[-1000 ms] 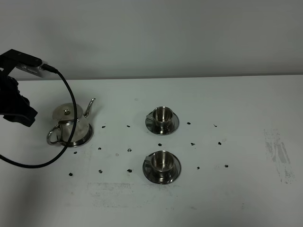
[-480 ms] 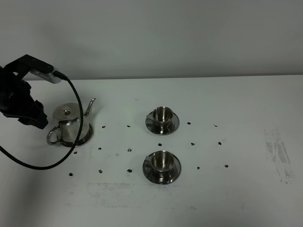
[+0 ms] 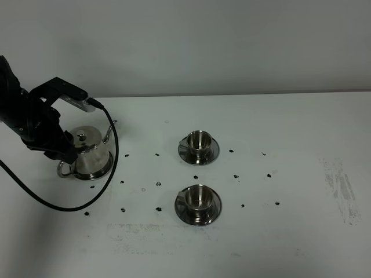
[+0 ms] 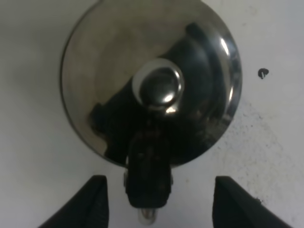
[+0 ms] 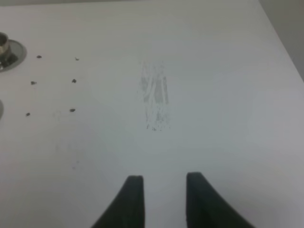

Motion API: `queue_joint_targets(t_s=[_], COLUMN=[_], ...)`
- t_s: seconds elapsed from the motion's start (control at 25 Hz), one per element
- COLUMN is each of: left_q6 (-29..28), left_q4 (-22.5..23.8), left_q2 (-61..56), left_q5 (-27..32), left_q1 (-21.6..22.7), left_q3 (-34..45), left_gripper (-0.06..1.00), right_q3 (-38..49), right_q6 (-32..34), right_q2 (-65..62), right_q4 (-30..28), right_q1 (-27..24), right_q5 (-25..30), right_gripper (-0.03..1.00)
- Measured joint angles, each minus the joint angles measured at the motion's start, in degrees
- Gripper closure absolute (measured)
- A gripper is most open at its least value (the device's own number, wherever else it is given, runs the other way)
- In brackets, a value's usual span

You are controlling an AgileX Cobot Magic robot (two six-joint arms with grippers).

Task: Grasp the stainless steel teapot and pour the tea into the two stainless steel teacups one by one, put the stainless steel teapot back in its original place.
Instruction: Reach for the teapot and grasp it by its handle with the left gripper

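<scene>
The stainless steel teapot [image 3: 91, 152] stands at the left of the table on its steel coaster disc [image 3: 107, 169], of which only the rim shows. Its spout points right. My left gripper [image 3: 62, 152] hangs over the pot's handle side. In the left wrist view the left gripper [image 4: 159, 205] is open, with its fingers [image 4: 93, 202] on either side of the loop handle [image 4: 148, 176], below the lid knob [image 4: 159, 86]. Two steel teacups on saucers stand mid-table, one farther [image 3: 199, 141] and one nearer [image 3: 198, 198]. My right gripper [image 5: 164, 199] is open and empty over bare table.
Small dark specks [image 3: 158, 183] dot the white table around the cups. A grey scuff mark [image 5: 154, 102] lies ahead of the right gripper and shows at the right of the table [image 3: 339, 185]. A saucer edge [image 5: 9, 51] shows in the right wrist view. The left arm's black cable [image 3: 87, 200] loops over the table.
My left arm has moved right and down from the table's left edge to over the teapot's handle. The teapot, the cups and the right arm have not moved.
</scene>
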Motion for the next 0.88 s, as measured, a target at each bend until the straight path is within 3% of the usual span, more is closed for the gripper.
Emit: queue_joint_targets(t_s=[0.36, 0.88], left_q6=[-0.11, -0.29], left_q4=[0.04, 0.38], left_q2=[1.97, 2.09], left_q5=[-0.74, -2.37], left_q1=[0.0, -0.54], left_q3=[0.0, 0.0], left_gripper=[0.44, 0.54], right_q3=[0.0, 0.0], right_q6=[0.0, 0.0], right_q2=[0.0, 0.0], right_q4=[0.0, 0.0], right_q1=[0.0, 0.0], right_q5=[0.0, 0.0], right_gripper=[0.76, 0.76])
